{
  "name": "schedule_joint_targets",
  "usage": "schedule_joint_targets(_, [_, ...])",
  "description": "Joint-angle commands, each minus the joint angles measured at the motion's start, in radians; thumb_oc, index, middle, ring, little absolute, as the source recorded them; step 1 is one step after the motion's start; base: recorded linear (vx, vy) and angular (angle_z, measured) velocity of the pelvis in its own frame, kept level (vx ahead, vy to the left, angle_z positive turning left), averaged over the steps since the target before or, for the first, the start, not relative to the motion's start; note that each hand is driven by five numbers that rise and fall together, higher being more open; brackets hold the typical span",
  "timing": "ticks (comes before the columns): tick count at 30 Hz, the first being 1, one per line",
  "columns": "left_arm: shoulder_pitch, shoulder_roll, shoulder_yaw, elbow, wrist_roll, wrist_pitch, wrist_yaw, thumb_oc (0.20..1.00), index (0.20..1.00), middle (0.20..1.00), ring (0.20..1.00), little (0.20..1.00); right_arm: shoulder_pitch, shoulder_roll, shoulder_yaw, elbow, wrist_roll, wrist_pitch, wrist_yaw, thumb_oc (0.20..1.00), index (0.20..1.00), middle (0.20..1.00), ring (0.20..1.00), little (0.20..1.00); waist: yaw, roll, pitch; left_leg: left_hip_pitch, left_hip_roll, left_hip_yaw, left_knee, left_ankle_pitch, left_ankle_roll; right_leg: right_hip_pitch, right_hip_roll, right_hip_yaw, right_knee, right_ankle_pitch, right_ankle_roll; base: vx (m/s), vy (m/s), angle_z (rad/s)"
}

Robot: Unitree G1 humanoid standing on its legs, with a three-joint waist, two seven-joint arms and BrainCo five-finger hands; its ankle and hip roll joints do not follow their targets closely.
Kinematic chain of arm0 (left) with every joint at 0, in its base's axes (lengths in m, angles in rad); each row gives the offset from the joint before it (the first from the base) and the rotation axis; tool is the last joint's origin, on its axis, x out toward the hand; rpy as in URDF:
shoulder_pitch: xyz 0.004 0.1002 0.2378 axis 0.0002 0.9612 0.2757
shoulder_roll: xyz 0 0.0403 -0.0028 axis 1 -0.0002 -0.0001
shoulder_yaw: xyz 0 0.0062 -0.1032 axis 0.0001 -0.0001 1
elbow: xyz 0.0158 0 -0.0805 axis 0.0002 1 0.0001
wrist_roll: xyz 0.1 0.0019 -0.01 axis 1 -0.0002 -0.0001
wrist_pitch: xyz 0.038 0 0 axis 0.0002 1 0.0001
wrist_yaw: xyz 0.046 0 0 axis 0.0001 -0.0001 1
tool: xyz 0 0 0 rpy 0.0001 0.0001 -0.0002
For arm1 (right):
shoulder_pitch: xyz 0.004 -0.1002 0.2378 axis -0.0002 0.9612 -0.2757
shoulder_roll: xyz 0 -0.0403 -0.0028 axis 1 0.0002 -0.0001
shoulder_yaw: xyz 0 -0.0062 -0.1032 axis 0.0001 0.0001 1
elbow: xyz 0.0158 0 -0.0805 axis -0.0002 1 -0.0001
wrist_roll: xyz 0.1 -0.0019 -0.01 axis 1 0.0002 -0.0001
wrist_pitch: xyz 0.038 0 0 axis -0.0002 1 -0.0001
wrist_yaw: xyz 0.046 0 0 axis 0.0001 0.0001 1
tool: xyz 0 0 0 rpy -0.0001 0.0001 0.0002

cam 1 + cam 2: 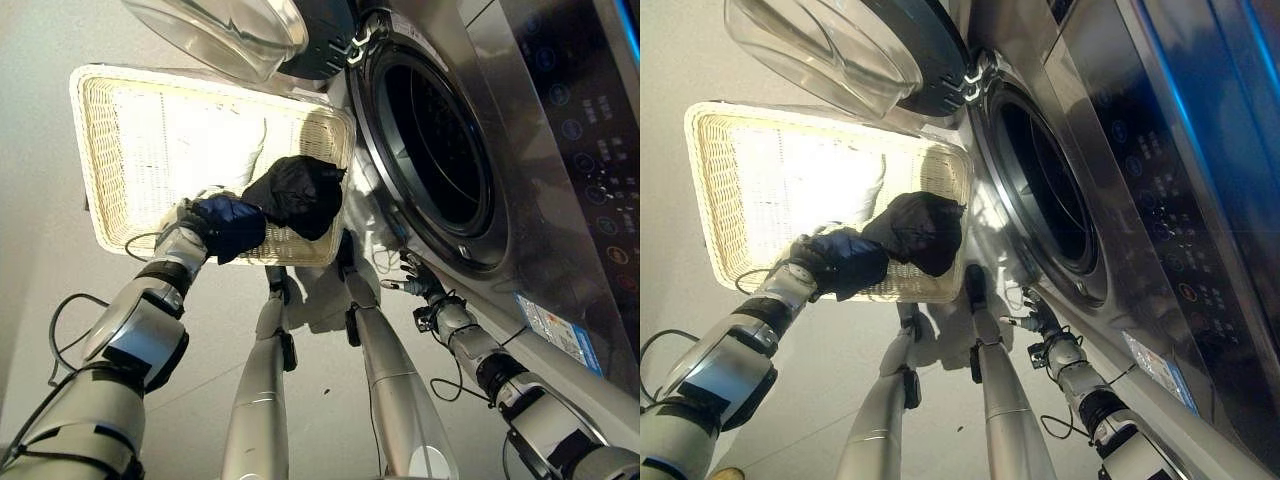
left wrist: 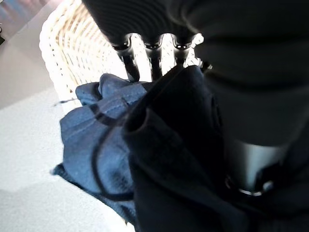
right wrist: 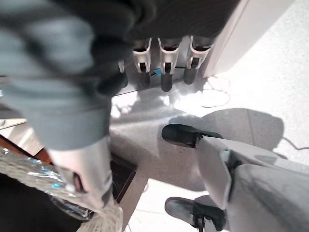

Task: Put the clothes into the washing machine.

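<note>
While the door hangs open, the scene reads so:
Washing machine (image 1: pixel 520 200): silver front-loader, round drum opening (image 1: pixel 435 145) dark inside, glass door (image 1: pixel 225 30) swung out above the basket.
Wicker basket (image 1: pixel 110 130): pale, rectangular, just beside the machine's opening.
Dark clothes (image 1: pixel 295 192): black and navy bundle at the basket's rim nearest the machine.
Left hand (image 1: pixel 228 226): fingers (image 2: pixel 129 60) curled into the bundle, gripping it.
Right hand (image 1: pixel 418 280): fingers relaxed, holding nothing, below the machine's opening.

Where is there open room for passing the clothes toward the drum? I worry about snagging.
The washer opening is open, with its door swung aside above the basket. It is crowded at the basket's near corner, where the left hand grips dark clothes.
</note>
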Motion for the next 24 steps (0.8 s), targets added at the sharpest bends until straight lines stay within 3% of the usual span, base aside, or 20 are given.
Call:
schedule_joint_targets(1, [0.093,-0.076,0.038,0.083,-0.083,0.038,-0.105,1.0,1.0,1.0,1.0,1.0,0.027,-0.036,0.025,-0.055,0.003,0.022,-0.007,1.0,1.0,1.0,1.0,1.0,-0.025,0.019,-0.005,-0.085,-0.026,0.019,0.122,-0.032,-0.019,-0.013,-0.008,-0.058,-0.019,0.014,0.087,0.0,0.0,0.0])
schedule_joint_targets(4, [0.09,-0.072,0.032,0.059,-0.096,0.005,-0.09,1.0,1.0,1.0,1.0,1.0,0.031,-0.039,0.026,-0.06,0.003,0.026,-0.008,1.0,1.0,1.0,1.0,1.0,-0.026,0.019,-0.005,-0.091,-0.025,0.02,0.123,-0.032,-0.018,-0.017,-0.008,-0.056,-0.02,0.014,0.087,0.0,0.0,0.0])
schedule_joint_targets(6, [0.077,-0.07,0.032,0.014,-0.133,-0.086,-0.072,1.0,1.0,1.0,1.0,1.0,0.031,-0.036,0.033,-0.056,0.004,0.028,-0.015,1.0,1.0,1.0,1.0,1.0,-0.023,0.016,-0.005,-0.093,-0.022,0.018,0.116,-0.029,-0.018,-0.02,-0.007,-0.054,-0.023,0.015,0.087,0.0,0.0,0.0])
schedule_joint_targets(8, [0.075,-0.069,0.03,0.003,-0.173,-0.116,-0.079,1.0,1.0,1.0,1.0,1.0,0.031,-0.034,0.035,-0.054,0.002,0.028,-0.018,1.0,1.0,1.0,1.0,1.0,-0.022,0.014,-0.005,-0.094,-0.022,0.017,0.115,-0.028,-0.018,-0.021,-0.006,-0.053,-0.024,0.016,0.086,0.0,0.0,0.0])
schedule_joint_targets(9, [0.073,-0.072,0.037,-0.011,-0.19,-0.146,-0.089,0.912,0.912,0.912,0.912,0.912,0.031,-0.033,0.035,-0.051,0.002,0.026,-0.019,1.0,1.0,1.0,1.0,1.0,-0.022,0.013,-0.005,-0.095,-0.022,0.017,0.114,-0.028,-0.017,-0.022,-0.005,-0.053,-0.024,0.017,0.086,0.0,0.0,0.0])
schedule_joint_targets(10, [0.071,-0.078,0.039,-0.043,-0.228,-0.197,-0.113,0.573,0.573,0.573,0.573,0.573,0.033,-0.029,0.036,-0.055,0.001,0.029,-0.026,1.0,1.0,1.0,1.0,1.0,-0.022,0.012,-0.005,-0.095,-0.022,0.017,0.112,-0.028,-0.017,-0.023,-0.004,-0.051,-0.025,0.018,0.086,0.0,-0.031,0.01])
schedule_joint_targets(11, [0.068,-0.08,0.042,-0.087,-0.263,-0.211,-0.129,0.209,0.209,0.209,0.209,0.209,0.04,-0.028,0.035,-0.059,0.001,0.026,-0.029,1.0,1.0,1.0,1.0,1.0,-0.02,0.011,-0.005,-0.095,-0.022,0.016,0.109,-0.027,-0.016,-0.023,-0.001,-0.051,-0.024,0.018,0.086,0.0,0.0,0.0])
schedule_joint_targets(12, [0.068,-0.08,0.042,-0.087,-0.263,-0.211,-0.129,0.209,0.209,0.209,0.209,0.209,0.04,-0.028,0.035,-0.059,0.001,0.026,-0.029,1.0,1.0,1.0,1.0,1.0,-0.02,0.011,-0.005,-0.095,-0.022,0.016,0.109,-0.027,-0.016,-0.023,-0.001,-0.051,-0.024,0.018,0.086,0.0,-0.052,0.03])
schedule_joint_targets(14, [0.067,-0.08,0.033,-0.196,-0.31,-0.282,-0.169,0.2,0.2,0.2,0.2,0.2,0.051,-0.025,0.025,-0.063,0.002,0.012,-0.032,1.0,1.0,1.0,1.0,1.0,-0.016,0.01,-0.005,-0.092,-0.025,0.012,0.1,-0.025,-0.014,-0.02,0.003,-0.05,-0.027,0.022,0.087,-0.01,-0.058,0.06])
schedule_joint_targets(16, [0.066,-0.079,0.029,-0.229,-0.321,-0.289,-0.165,0.2,0.2,0.2,0.2,0.2,0.054,-0.023,0.022,-0.062,0.004,0.003,-0.031,1.0,1.0,1.0,1.0,1.0,-0.013,0.009,-0.005,-0.089,-0.026,0.009,0.097,-0.026,-0.012,-0.018,0.005,-0.05,-0.028,0.023,0.087,-0.01,-0.04,0.06])
schedule_joint_targets(24, [0.065,-0.042,0.006,-0.347,-0.192,-0.3,0.0,0.2,0.2,0.2,0.2,0.2,0.068,-0.014,0.004,-0.08,0.041,-0.063,-0.038,1.0,1.0,1.0,1.0,1.0,0.006,0.013,-0.005,-0.06,-0.035,-0.018,0.096,-0.034,-0.007,0.015,0.0,-0.058,-0.028,0.02,0.088,-0.02,-0.043,0.11])
